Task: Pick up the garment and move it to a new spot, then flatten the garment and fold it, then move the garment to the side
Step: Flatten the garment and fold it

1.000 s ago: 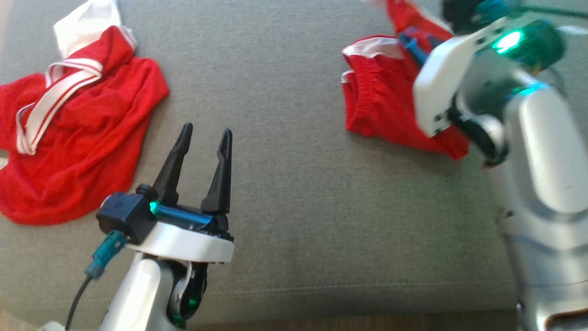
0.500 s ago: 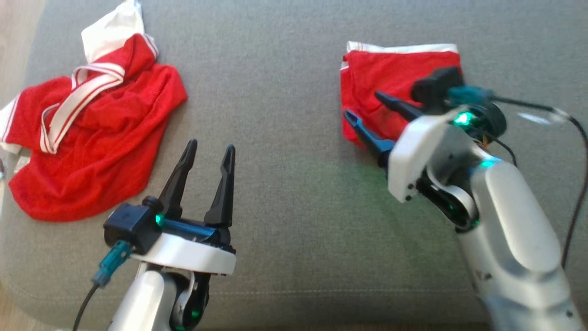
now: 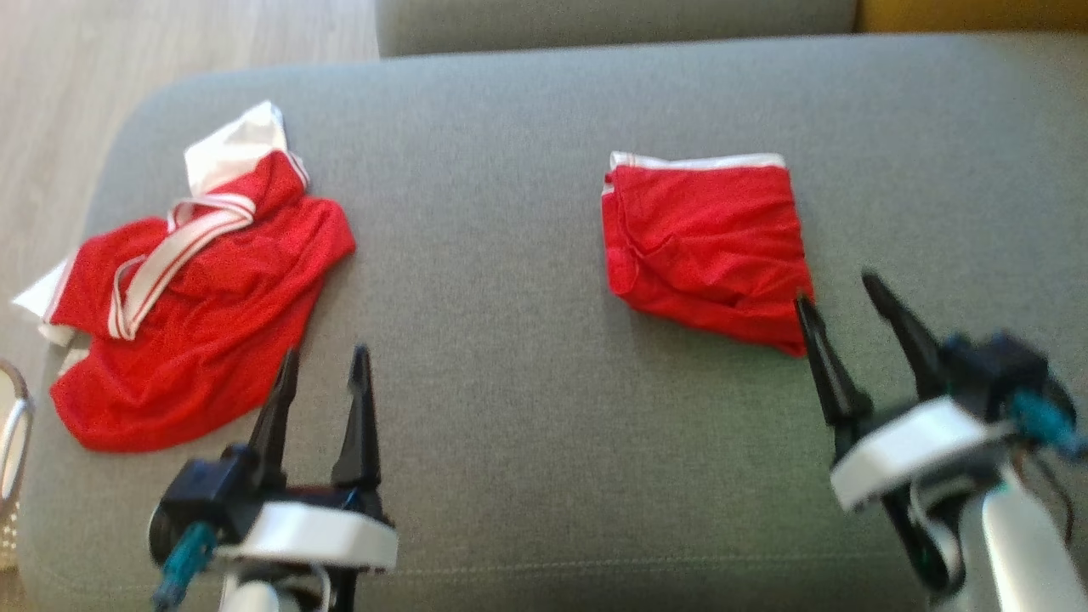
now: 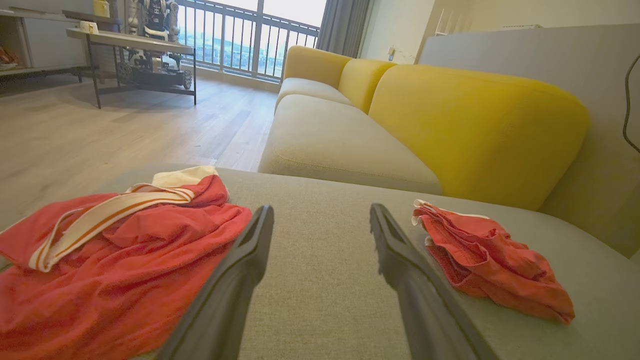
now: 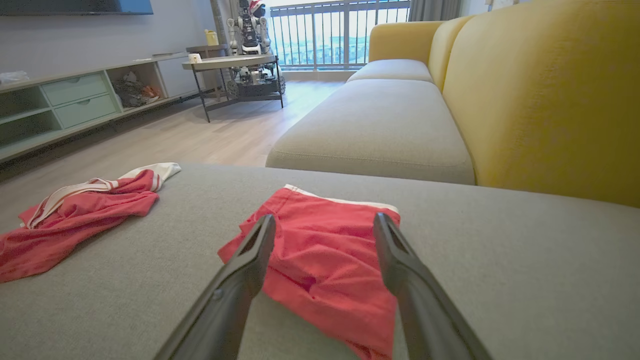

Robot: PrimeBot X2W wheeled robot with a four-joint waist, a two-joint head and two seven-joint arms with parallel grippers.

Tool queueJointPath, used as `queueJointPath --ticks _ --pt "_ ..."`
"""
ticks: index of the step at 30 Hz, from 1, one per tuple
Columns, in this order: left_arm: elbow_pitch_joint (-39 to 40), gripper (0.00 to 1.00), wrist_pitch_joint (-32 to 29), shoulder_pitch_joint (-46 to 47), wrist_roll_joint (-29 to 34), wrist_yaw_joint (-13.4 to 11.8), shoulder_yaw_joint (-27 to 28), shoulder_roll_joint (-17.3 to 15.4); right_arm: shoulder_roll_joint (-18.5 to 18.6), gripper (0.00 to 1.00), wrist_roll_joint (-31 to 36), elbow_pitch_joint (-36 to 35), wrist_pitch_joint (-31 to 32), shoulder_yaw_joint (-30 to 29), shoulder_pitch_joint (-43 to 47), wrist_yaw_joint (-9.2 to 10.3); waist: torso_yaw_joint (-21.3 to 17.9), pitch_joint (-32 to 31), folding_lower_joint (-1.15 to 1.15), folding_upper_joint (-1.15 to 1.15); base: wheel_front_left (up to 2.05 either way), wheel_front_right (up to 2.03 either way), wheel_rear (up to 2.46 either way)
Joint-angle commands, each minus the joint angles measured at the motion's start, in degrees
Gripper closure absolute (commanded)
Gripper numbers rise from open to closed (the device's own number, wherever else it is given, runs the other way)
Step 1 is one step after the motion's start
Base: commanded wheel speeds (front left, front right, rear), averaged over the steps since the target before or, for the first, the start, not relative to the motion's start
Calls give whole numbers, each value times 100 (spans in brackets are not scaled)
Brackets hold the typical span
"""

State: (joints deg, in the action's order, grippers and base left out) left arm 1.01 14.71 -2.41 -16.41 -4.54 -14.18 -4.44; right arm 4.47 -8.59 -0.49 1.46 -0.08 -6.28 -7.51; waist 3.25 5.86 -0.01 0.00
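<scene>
The garment [image 3: 705, 246] is a red piece with a white edge, lying folded into a rough square on the grey cushion [image 3: 510, 170], right of centre. My right gripper [image 3: 835, 287] is open just at its near right corner, holding nothing. In the right wrist view the folded garment [image 5: 325, 260] lies beyond and under the open right gripper [image 5: 325, 217]. My left gripper [image 3: 325, 353] is open and empty near the front left. From the left wrist, the left gripper [image 4: 321, 210] points between the folded garment [image 4: 490, 260] and a crumpled one [image 4: 110, 260].
A second red garment with white straps [image 3: 204, 297] lies crumpled at the cushion's left end, near its edge. Wood floor [image 3: 170, 42] lies beyond that edge. A pale basket rim [image 3: 13, 425] shows at far left. A yellow sofa back [image 5: 550, 100] rises behind the cushion.
My right gripper opened, let the folded garment go onto the cushion and drew back toward the front edge. The head camera tilted, so the whole picture shifted. The left gripper stays open.
</scene>
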Motion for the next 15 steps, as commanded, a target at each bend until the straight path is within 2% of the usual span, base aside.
queueJointPath --ticks 1,7,13,14,15 --pt "231 0 29 -10 61 -56 255 0 -53 0 76 -124 -254 60 59 2 -18 -212 1 0 0 0 0" --pt "417 0 29 -470 175 -132 324 14 -147 0 271 261 -980 38 630 2 -41 -437 1 0 0 0 0" --pt "489 0 29 -662 470 -114 216 45 -157 0 194 576 -1201 1 788 2 107 -564 1 0 0 0 0" --pt "493 0 29 -674 496 -107 187 54 -157 6 210 634 -1169 -3 762 2 156 -573 1 0 0 0 0" --pt "506 0 29 -681 509 -102 158 65 -157 77 220 689 -1139 -12 706 2 218 -570 1 0 0 0 0"
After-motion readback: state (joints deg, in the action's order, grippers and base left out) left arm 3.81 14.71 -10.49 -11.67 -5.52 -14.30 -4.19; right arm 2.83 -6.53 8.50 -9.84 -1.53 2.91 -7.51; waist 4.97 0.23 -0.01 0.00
